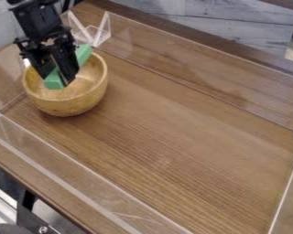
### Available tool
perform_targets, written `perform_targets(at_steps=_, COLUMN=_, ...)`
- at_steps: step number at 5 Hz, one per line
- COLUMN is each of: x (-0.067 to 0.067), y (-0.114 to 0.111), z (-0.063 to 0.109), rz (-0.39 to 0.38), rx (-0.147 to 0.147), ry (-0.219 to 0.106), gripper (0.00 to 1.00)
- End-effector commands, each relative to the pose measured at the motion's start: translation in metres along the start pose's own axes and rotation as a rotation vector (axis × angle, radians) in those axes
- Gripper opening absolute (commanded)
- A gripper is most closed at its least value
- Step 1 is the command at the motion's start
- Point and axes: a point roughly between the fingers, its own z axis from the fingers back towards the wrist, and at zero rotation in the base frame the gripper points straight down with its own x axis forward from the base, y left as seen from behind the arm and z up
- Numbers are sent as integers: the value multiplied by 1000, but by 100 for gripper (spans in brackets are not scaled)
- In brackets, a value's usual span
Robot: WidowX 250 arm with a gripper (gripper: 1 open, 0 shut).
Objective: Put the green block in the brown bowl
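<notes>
The brown bowl [67, 99] stands near the left end of the wooden table. My black gripper [54, 71] reaches down into the bowl from above, shut on the green block [76, 57]. The block sticks up tilted between the fingers, with one end showing to the right of them and the other end [50, 81] low inside the bowl. Whether that lower end touches the bowl's inside is hidden by the fingers.
A clear plastic wall [63, 174] rims the wooden table [186, 128] on its near and left sides. A clear sheet corner [100, 29] rises just behind the bowl. Grey floor shows beyond the far edge.
</notes>
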Motion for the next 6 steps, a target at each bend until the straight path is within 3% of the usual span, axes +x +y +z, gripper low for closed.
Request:
perform_targets(at_steps=1, x=7, y=-2, z=9, rz=-12, rx=24, ry=-37, gripper=0)
perform_targets(at_steps=6, x=10, y=-2, z=0, rz=20, rx=39, ry=0, gripper=0)
